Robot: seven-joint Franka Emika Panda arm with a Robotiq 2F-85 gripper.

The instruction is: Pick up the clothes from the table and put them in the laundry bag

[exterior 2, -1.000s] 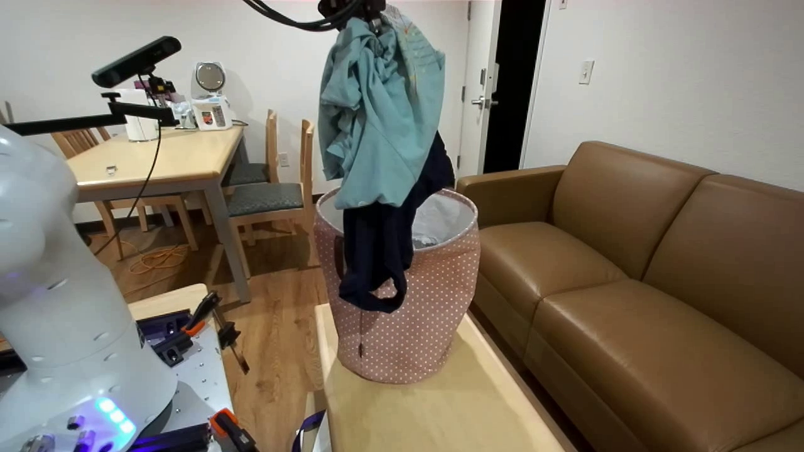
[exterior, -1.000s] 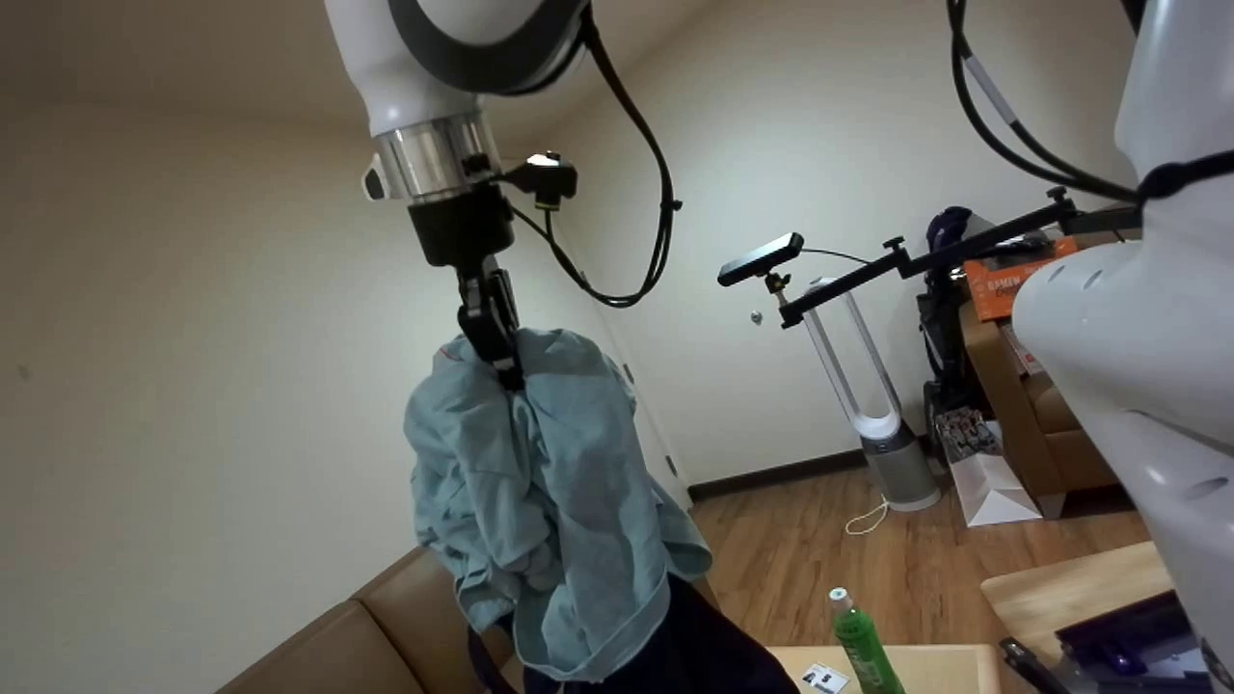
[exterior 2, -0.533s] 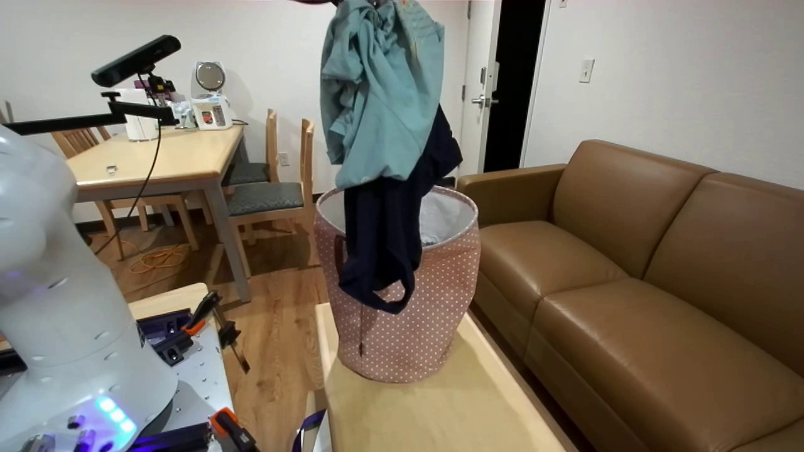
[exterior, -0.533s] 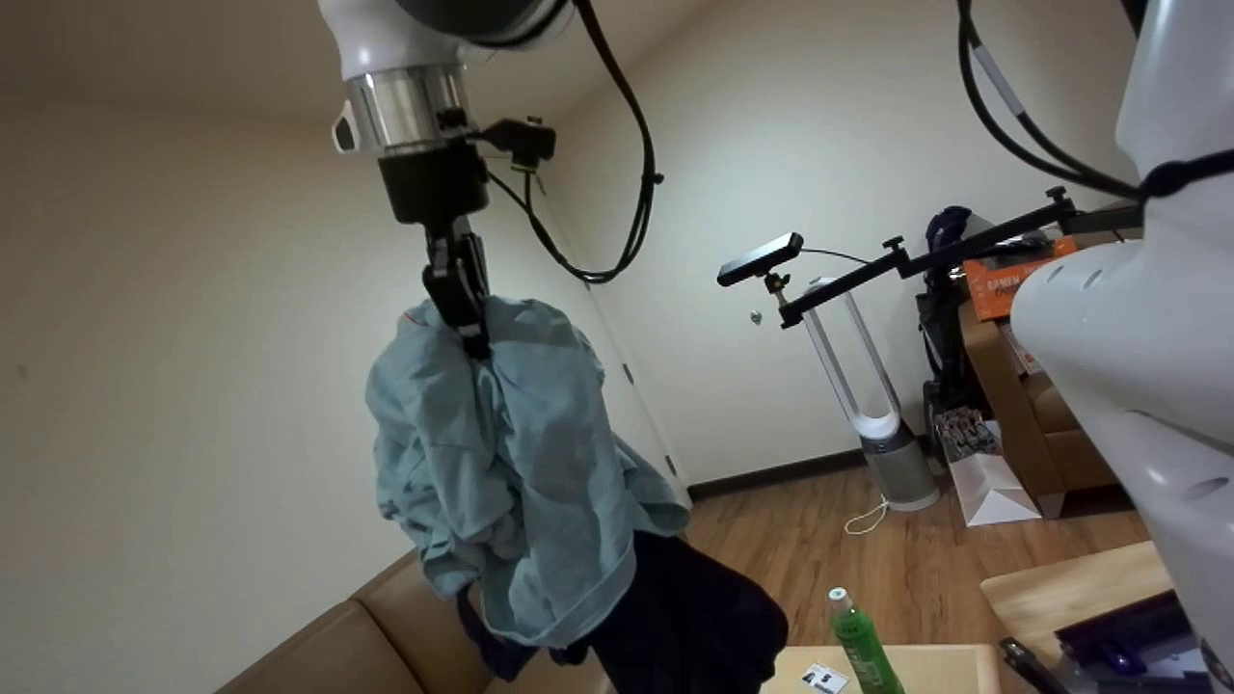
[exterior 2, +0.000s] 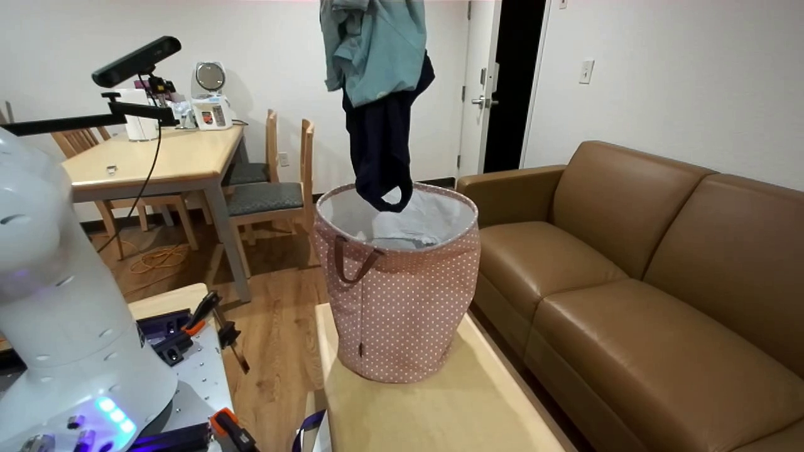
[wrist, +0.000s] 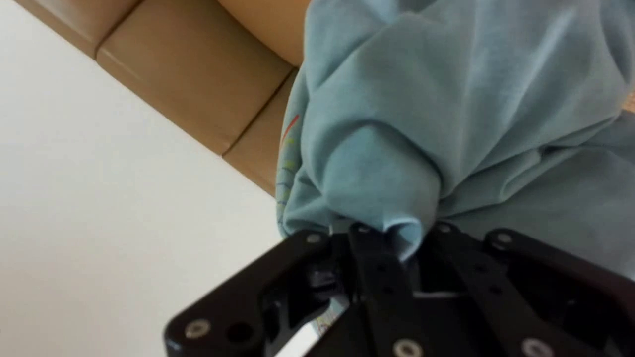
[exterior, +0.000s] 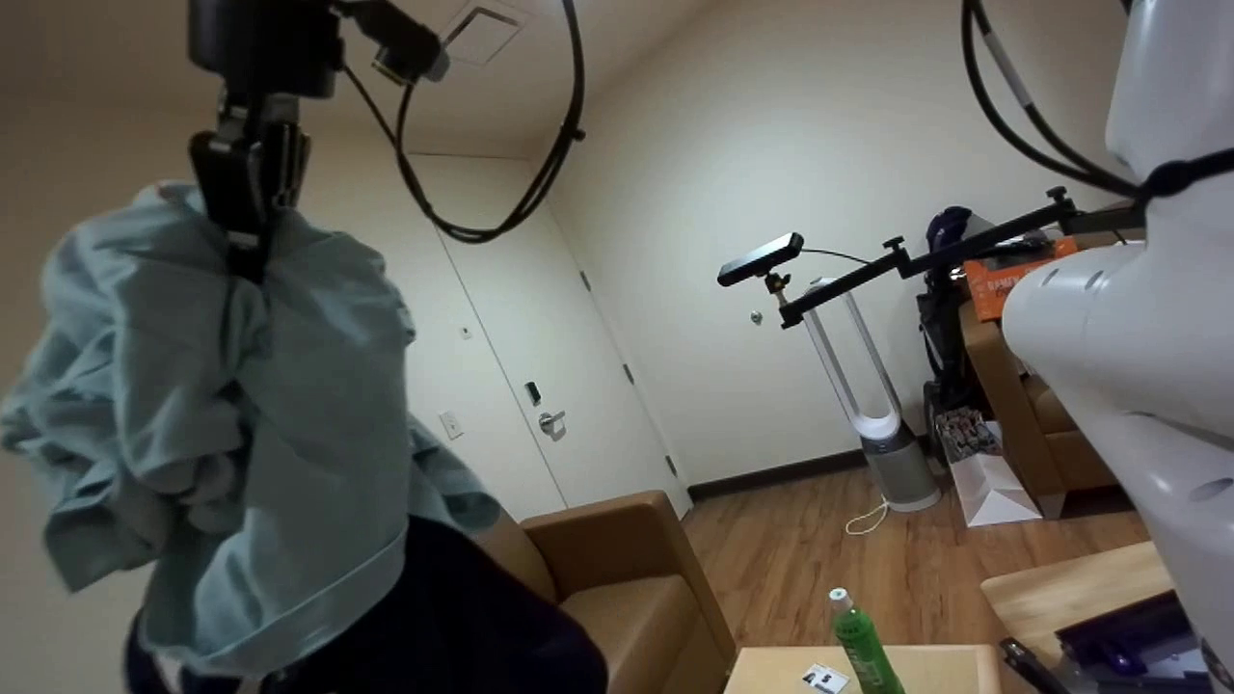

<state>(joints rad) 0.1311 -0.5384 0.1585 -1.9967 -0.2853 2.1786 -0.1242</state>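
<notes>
Gripper point(exterior: 249, 256), jaws nearly meeting on a pinched fold, is suspending the clothes point(exterior 2: 383, 53), whose navy end point(exterior 2: 382, 138) is overlapping the mouth of the laundry bag point(exterior 2: 405, 307) in an exterior view; since they are hanging unevenly, off-centre release could be leaving fabric over the rim point(exterior 2: 433, 247).

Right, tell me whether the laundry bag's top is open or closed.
Open. In an exterior view, the mouth of the laundry bag spreads in a wide ring, and its pale lining shows inside.
</notes>
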